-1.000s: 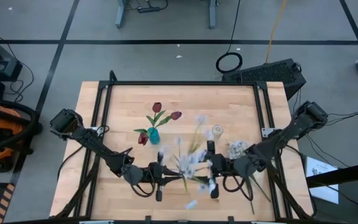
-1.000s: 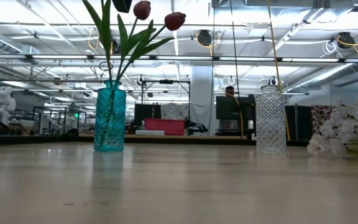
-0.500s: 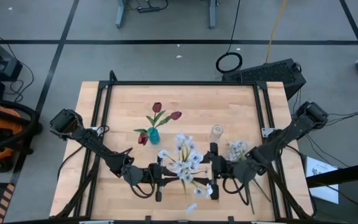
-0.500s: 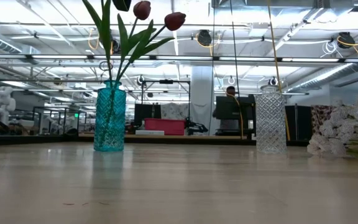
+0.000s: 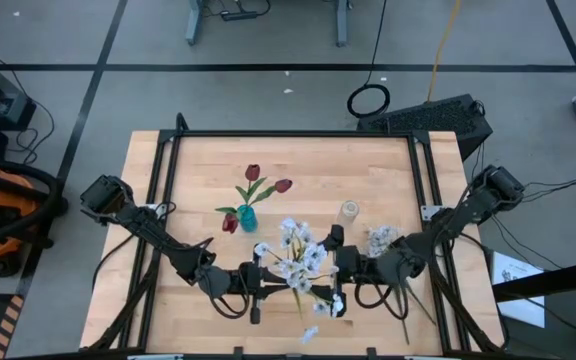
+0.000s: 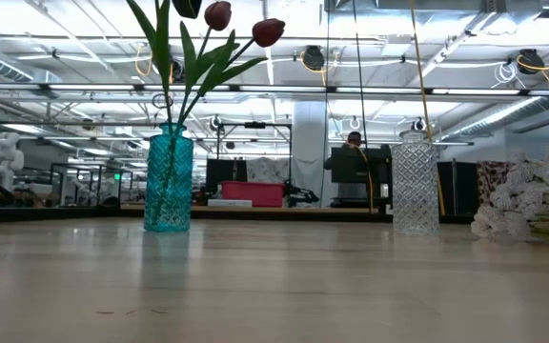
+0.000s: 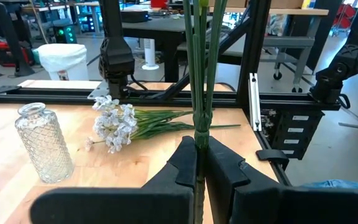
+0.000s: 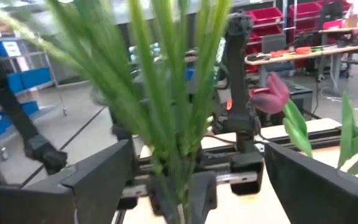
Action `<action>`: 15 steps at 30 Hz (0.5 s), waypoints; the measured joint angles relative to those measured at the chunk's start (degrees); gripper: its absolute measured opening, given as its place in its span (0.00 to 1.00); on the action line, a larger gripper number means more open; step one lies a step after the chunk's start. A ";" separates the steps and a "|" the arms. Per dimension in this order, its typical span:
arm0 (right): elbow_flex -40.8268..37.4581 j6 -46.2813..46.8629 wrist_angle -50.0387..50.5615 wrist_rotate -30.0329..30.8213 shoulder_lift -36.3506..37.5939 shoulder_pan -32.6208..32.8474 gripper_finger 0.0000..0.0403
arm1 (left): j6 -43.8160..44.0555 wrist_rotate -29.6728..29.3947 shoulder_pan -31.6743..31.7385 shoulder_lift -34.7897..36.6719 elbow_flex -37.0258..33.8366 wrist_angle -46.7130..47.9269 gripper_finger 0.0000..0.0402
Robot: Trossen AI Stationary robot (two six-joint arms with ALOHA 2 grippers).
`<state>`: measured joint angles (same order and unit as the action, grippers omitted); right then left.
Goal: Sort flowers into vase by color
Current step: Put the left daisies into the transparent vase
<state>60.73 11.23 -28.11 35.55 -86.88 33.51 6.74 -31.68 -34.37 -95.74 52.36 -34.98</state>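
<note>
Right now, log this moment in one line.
left gripper: shut on white spray stem | right gripper: open beside spray | teal vase: red flowers | clear vase: empty

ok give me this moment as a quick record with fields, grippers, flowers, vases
left gripper: shut on the white flower spray's stems
right gripper: open, fingers either side of the same spray
white flower spray: held upright, near table edge
teal vase: holds red tulips
clear vase: no flowers in it
loose white flowers: lying beside the clear vase
</note>
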 joint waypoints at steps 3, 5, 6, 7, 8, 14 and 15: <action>0.00 -0.03 -0.56 -5.31 -0.02 -1.55 0.90 | 0.00 -0.02 0.07 0.00 0.00 0.00 0.04; 0.00 0.03 -0.88 -7.51 -0.02 -2.19 0.90 | 0.00 0.00 0.04 0.00 0.00 0.00 0.04; 0.00 -0.12 -1.06 -7.69 -0.02 -2.41 0.90 | 0.00 -0.02 0.04 0.00 0.00 0.02 0.04; 0.00 -0.52 -1.36 -8.09 -0.02 -2.58 0.90 | 0.00 0.00 0.04 0.00 0.00 0.00 0.04; 0.00 -1.17 -1.75 -8.79 -0.02 -2.74 0.90 | 0.00 -0.01 0.04 0.00 0.00 0.02 0.04; 0.00 -5.12 -4.54 -14.20 -0.02 -2.75 0.90 | 0.00 -0.01 0.13 -0.01 0.00 0.21 0.04; 0.00 -5.31 -4.94 -14.84 -0.02 -2.71 0.90 | 0.02 0.00 0.16 -0.02 0.00 0.24 0.04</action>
<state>60.73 5.92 -33.05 20.71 -86.89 30.80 6.76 -31.68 -34.21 -95.76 52.36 -34.74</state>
